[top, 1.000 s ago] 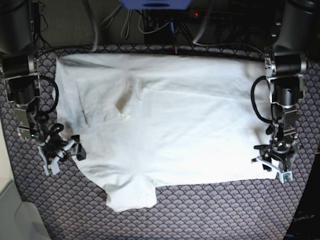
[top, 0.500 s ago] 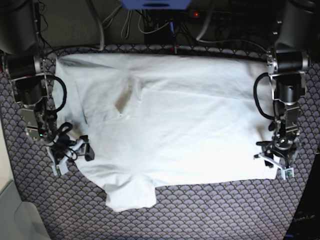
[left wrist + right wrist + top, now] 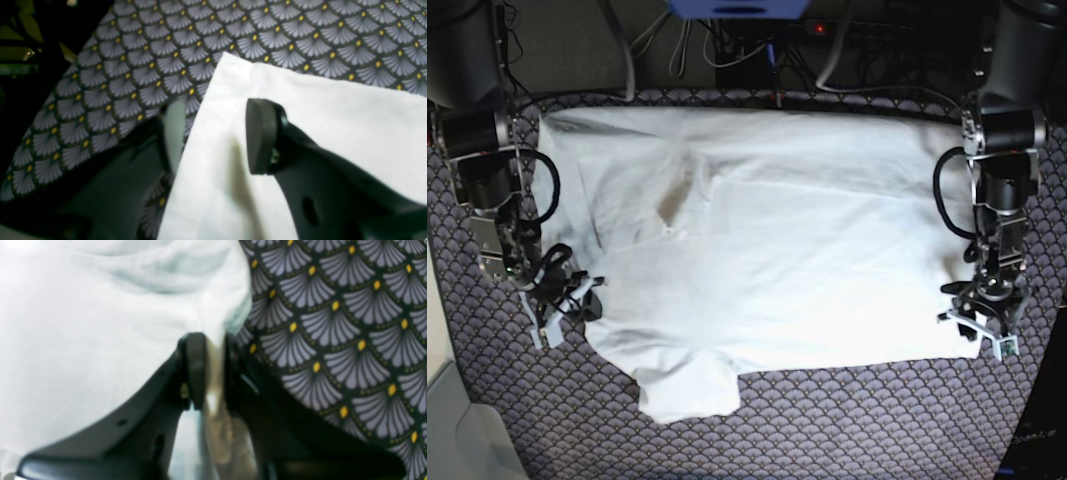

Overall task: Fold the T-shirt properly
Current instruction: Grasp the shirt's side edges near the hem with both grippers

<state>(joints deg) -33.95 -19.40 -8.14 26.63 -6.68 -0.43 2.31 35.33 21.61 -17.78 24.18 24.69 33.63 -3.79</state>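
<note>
Right wrist: T-shirt [image 3: 100,323] edge blurred.

Even overhead light leaves the T-shirt [image 3: 767,240] nearly blown out, its folds faint. In both wrist views the fingers [image 3: 262,136] nearest the lens are blurred (the right worse), a soft shadow falling on the cloth just beside the left gripper [image 3: 213,136]; beyond it the patterned tablecloth [image 3: 300,30] is sharper.

T-shirt [image 3: 767,240] flat on the patterned tablecloth [image 3: 847,420]; a claw at either near corner — left claw [image 3: 979,330], right claw [image 3: 567,305]
</note>
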